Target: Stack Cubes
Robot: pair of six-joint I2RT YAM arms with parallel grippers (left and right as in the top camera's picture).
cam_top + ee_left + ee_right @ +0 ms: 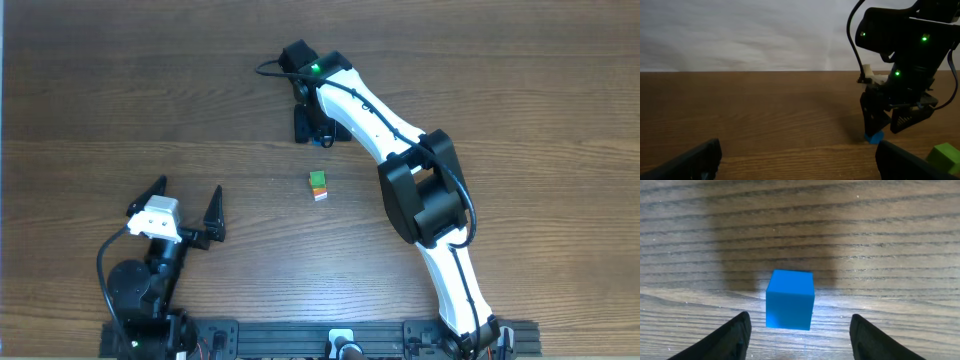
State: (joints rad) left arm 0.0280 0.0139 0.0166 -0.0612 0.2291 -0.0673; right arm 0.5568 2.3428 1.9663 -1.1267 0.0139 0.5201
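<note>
blue cube (790,300): sitting flat on the table (100,100), on the far side from the arm bases and roughly in line with the middle. One of its flat sides is turned towards the right wrist camera, so you see the top and just that side.
right gripper (800,319): down low right at the blue cube, fingers spread wide with one on each side of it. Bare wood shows between each finger and the cube, so it's straddling the cube and not pinching it.
right arm (400,140): stretched out long from its base at the right, angling across to the middle of the table.
green cube (318,180): about mid-table, nearer the bases than the blue cube and clearly apart from it. From above it looks like it's on top of something pale with a reddish edge, but I honestly can't tell what that is.
left gripper (183,203): hanging out at the left, close to its own base, fingers splayed wide open, well away from both cubes.
side-on look: from the left wrist camera the blue cube peeks out at the table right at the right gripper's fingertips.
</note>
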